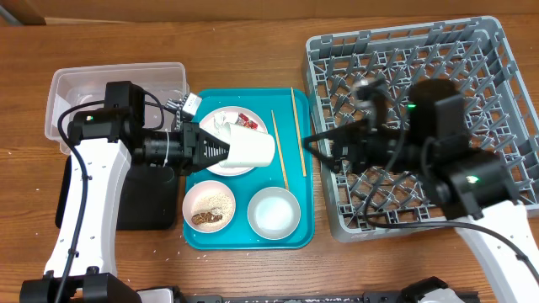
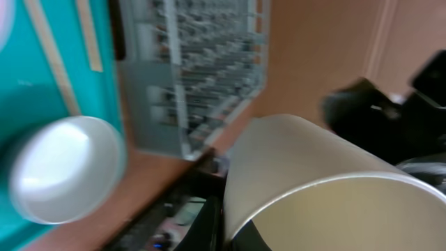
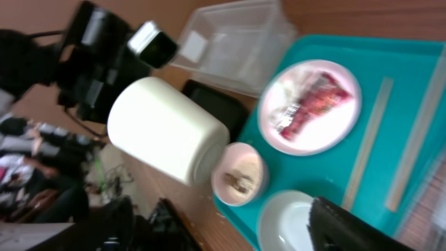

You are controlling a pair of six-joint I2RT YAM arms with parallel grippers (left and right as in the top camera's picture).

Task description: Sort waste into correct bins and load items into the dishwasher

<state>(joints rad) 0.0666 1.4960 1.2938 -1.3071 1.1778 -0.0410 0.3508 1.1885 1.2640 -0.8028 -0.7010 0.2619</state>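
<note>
My left gripper [image 1: 217,151] is shut on the small white cup [image 1: 251,148], holding it on its side above the teal tray. The cup fills the lower right of the left wrist view [image 2: 313,188] and shows in the right wrist view [image 3: 166,130]. Under it a white plate [image 1: 221,165] holds the red wrapper [image 1: 248,120] and the white napkin [image 1: 222,126]. A small pinkish dish [image 1: 210,206] holds rice and brown scraps. An empty pale bowl [image 1: 274,212] sits beside it. Two chopsticks [image 1: 279,148] lie on the tray. My right gripper [image 1: 317,145] is open and empty at the grey dish rack's [image 1: 472,59] left edge.
The clear tub [image 1: 76,88] stands at the back left. The black tray [image 1: 147,206] lies in front of it, mostly under my left arm. The teal tray [image 1: 290,240] lies between the bins and the rack. My right arm covers the rack's middle.
</note>
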